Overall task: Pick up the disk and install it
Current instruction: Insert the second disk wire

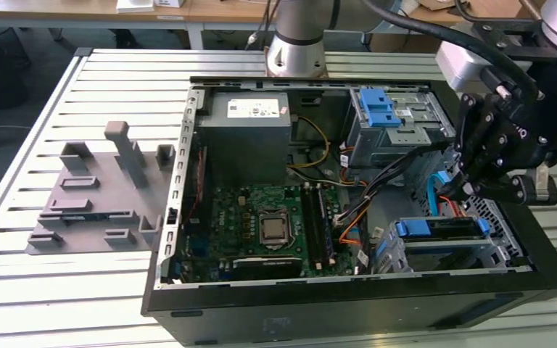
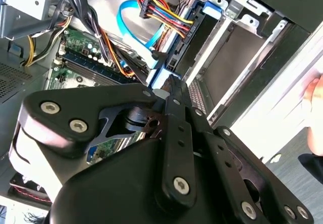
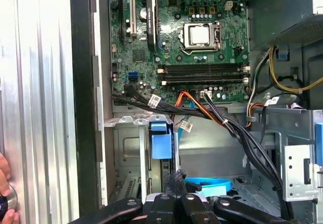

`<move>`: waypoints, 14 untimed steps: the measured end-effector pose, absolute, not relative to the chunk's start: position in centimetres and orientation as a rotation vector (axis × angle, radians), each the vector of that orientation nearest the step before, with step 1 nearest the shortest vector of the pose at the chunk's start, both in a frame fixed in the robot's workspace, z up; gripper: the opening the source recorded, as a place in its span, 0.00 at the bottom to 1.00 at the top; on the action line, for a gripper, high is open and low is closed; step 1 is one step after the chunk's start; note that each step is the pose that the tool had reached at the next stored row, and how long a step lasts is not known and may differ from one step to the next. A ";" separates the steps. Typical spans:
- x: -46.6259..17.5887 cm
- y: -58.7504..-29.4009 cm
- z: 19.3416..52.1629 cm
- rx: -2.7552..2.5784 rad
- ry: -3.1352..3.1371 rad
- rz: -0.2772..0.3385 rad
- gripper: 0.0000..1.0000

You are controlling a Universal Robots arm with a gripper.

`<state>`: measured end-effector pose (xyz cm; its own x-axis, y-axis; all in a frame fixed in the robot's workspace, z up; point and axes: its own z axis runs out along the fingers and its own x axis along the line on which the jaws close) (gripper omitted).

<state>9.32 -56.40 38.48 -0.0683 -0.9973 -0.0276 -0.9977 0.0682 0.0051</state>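
The disk [image 1: 445, 229] sits edge-on in the lower drive cage [image 1: 492, 254] at the front right of the open computer case, and its blue carrier end [image 1: 413, 228] faces the motherboard. The same blue carrier end [image 3: 161, 139] appears in the first wrist view, set in the bay. My black gripper [image 1: 455, 190] hangs just above the disk, over a blue data cable [image 1: 437, 194]. Its fingers are shut together with nothing between them in both wrist views, with the gripper [image 3: 174, 177] a little short of the blue end and the gripper [image 2: 172, 81] close to the bay.
The upper cage with blue tabs [image 1: 383, 109] stands behind the gripper, with cable bundles [image 3: 222, 118] running between it and the motherboard [image 1: 269, 225]. A grey fixture [image 1: 95, 196] lies on the slatted table [image 1: 27, 283] at the exterior view's left. A person's hand [image 3: 4, 186] rests beside the case.
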 end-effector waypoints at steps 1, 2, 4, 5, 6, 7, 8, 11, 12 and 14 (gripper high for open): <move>9.3 -56.3 38.5 -2.133 2.284 0.035 0.11; 9.3 -56.1 38.5 -2.133 2.284 0.035 0.11; 9.3 -55.5 38.5 -2.133 2.284 0.034 0.11; 9.3 -55.2 38.5 -2.133 2.284 0.034 0.11; 9.3 -54.9 38.5 -2.133 2.284 0.034 0.11; 9.3 -54.7 38.5 -2.133 2.285 0.033 0.11; 9.3 -54.6 38.5 -2.132 2.286 0.033 0.11; 9.3 -54.5 38.5 -2.131 2.287 0.032 0.11; 9.3 -54.5 38.5 -2.131 2.287 0.032 0.11; 9.3 -54.5 38.5 -2.132 2.288 0.032 0.11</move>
